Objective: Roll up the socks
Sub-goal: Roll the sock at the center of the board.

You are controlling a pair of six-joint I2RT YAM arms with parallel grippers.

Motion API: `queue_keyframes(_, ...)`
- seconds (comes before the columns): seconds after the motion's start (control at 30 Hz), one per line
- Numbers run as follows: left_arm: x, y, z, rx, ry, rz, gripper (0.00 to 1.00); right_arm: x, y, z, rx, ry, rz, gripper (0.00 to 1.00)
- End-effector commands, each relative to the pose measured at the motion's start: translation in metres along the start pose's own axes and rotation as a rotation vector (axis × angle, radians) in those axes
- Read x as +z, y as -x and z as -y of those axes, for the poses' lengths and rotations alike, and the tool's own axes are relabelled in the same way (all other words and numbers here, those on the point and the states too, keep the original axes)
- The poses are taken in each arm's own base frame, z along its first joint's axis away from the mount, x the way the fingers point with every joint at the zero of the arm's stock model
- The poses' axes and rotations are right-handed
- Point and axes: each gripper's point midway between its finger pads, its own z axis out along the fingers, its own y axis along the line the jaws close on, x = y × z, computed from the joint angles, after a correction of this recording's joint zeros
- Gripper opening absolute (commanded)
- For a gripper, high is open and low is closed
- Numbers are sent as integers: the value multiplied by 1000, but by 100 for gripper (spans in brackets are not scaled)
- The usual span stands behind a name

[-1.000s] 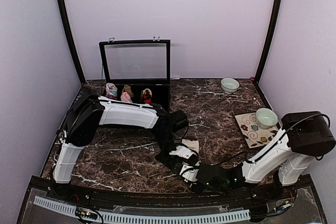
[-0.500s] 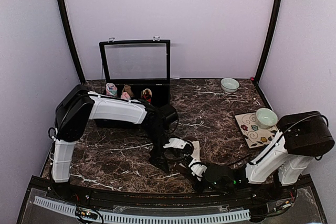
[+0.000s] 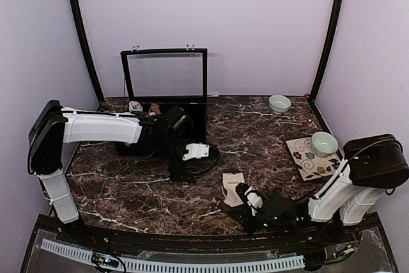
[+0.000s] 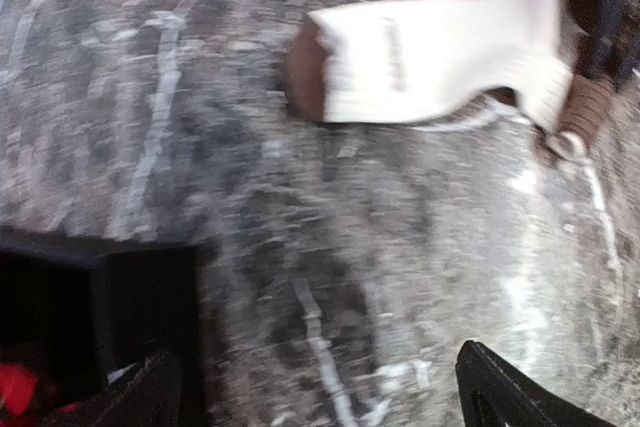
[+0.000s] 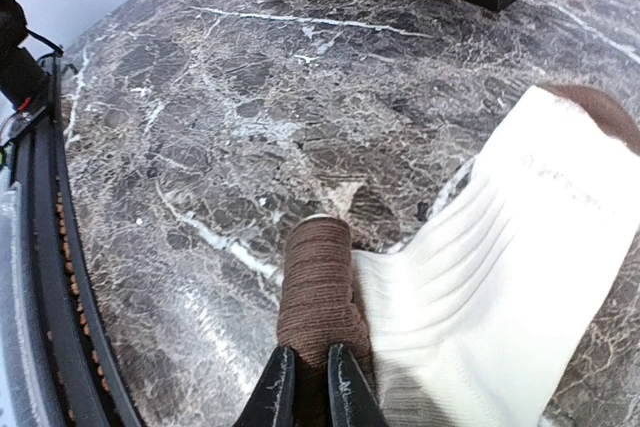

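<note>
**Right end effector pinching the cuff, left one spread and empty**

Your right end effector (image 5: 308, 394) has its fingers pressed onto the brown cuff (image 5: 315, 292) of the cream sock (image 5: 500, 287), with the rolled cuff bunched between the tips. In the top view, this end effector (image 3: 245, 194) sits at the near right edge of the cream sock (image 3: 231, 185). Its arm runs low over the surface (image 3: 128, 190), away from the sock towards the right.

The sock lies flat on the dark marble. Its brown toe (image 4: 305, 72) is at the end opposite the cuff. A faint line of lettering runs across the cream fabric, but it is too blurred in both wrist views for you to read.

Your left end effector (image 4: 320, 402) is spread wide with nothing between its fingertips. It hangs over bare marble, apart from the sock. From above, it (image 3: 179, 172) is to the left of the sock and a little farther back.

A black box (image 3: 198, 116) with its lid (image 3: 166, 75) raised stands behind and to the left of the sock. Rolled bundles (image 3: 135, 105) show at its back edge, partly hidden by the left arm.

To the right of the sock and farther back, a pale bowl (image 3: 324, 143) rests on a floral mat (image 3: 305, 161). A second bowl (image 3: 279, 103) stands farther back again, near the rear wall.
</note>
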Motion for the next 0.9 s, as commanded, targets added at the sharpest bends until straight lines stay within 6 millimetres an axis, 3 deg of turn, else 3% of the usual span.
queue_keyframes(0.0,-77,6,-103,-212,540,124,99,-15,-70,20,49,21,-268,10)
queue_keyframes(0.03,-84,1,-102,-215,514,136,99,-14,-70,17,62,41,-270,10)
queue_keyframes(0.13,-84,1,-74,-141,376,169,83,-10,-66,10,98,99,-274,9)
queue_keyframes(0.17,-81,6,-58,-120,304,196,76,-8,-66,8,118,123,-279,9)
queue_keyframes(0.27,-64,16,-5,-30,105,207,72,-1,-61,3,213,207,-289,6)
queue_keyframes(0.37,-47,25,58,125,-79,179,75,1,-62,11,322,228,-307,5)
queue_keyframes(0.47,-33,31,103,228,-210,167,75,1,-68,19,423,224,-353,5)
queue_keyframes(0.57,-19,40,124,313,-249,160,67,-3,-77,28,475,178,-392,4)
queue_keyframes(0.87,27,67,128,504,-148,156,45,-3,-96,44,563,56,-488,3)
